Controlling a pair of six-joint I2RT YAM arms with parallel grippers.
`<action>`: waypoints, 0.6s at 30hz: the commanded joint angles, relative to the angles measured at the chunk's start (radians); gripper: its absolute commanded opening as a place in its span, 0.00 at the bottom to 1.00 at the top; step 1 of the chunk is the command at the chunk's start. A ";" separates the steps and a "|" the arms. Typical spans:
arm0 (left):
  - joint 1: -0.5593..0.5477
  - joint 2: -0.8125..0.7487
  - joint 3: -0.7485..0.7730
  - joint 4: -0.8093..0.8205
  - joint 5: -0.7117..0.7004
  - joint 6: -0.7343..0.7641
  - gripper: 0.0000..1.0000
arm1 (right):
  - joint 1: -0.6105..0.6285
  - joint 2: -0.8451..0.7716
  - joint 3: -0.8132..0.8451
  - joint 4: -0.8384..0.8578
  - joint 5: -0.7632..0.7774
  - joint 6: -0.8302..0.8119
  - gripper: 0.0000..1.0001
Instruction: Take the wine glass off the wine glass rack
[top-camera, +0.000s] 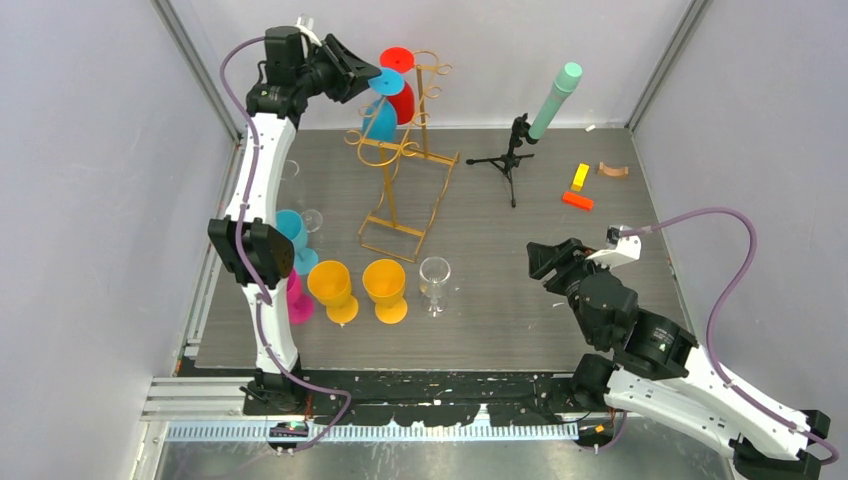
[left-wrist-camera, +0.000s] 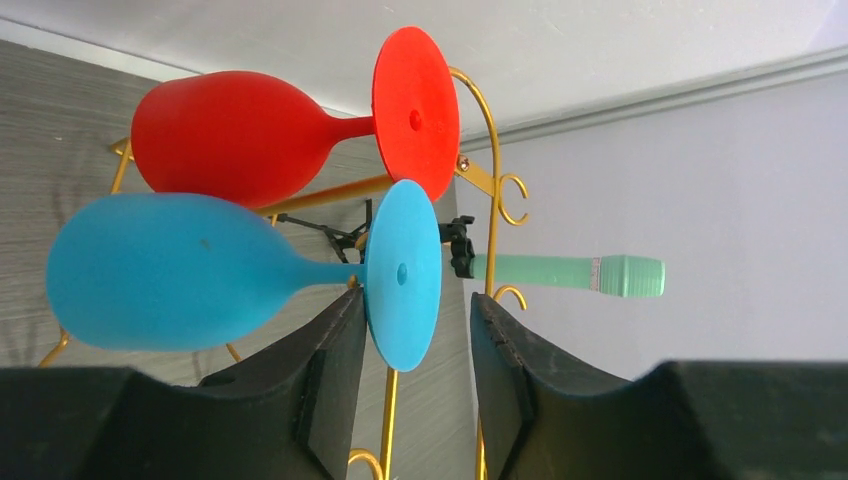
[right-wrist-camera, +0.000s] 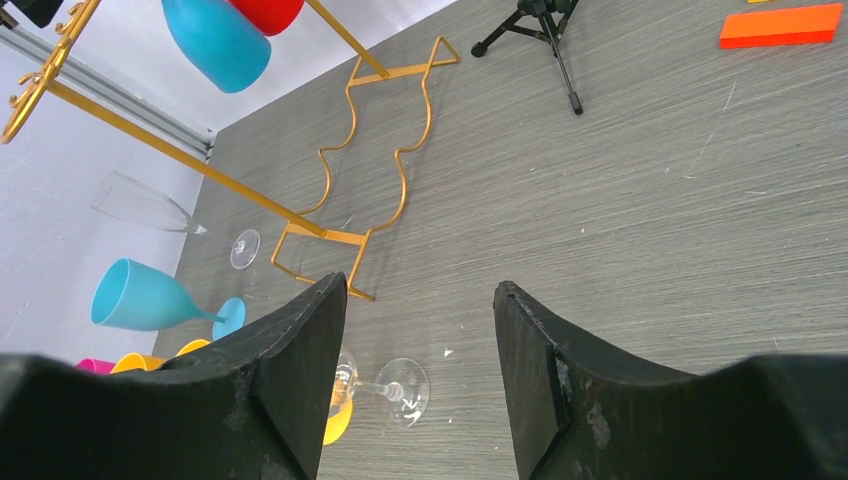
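Jaws of left gripper (left-wrist-camera: 415, 310) are straddling, open, the matte blue wine glass's (left-wrist-camera: 180, 270) foot, probably light, slick, wanting a flat squeeze; right gripper (right-wrist-camera: 418, 290) is gaping, empty.

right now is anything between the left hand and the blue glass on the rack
Nothing visible. The foot of the blue glass sits between the open fingers of the left hand. The red glass hangs close beside it, not in the way.

No text, label, brand, number or sign can be read on anything in these views.
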 joint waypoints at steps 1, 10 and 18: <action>0.022 0.013 0.041 -0.005 -0.006 -0.078 0.43 | 0.004 -0.021 -0.005 0.037 0.027 0.020 0.61; 0.031 0.042 0.039 0.015 0.024 -0.135 0.38 | 0.005 -0.015 -0.006 0.037 0.032 0.021 0.61; 0.034 0.063 0.062 0.034 0.046 -0.162 0.31 | 0.005 -0.010 -0.008 0.037 0.035 0.021 0.61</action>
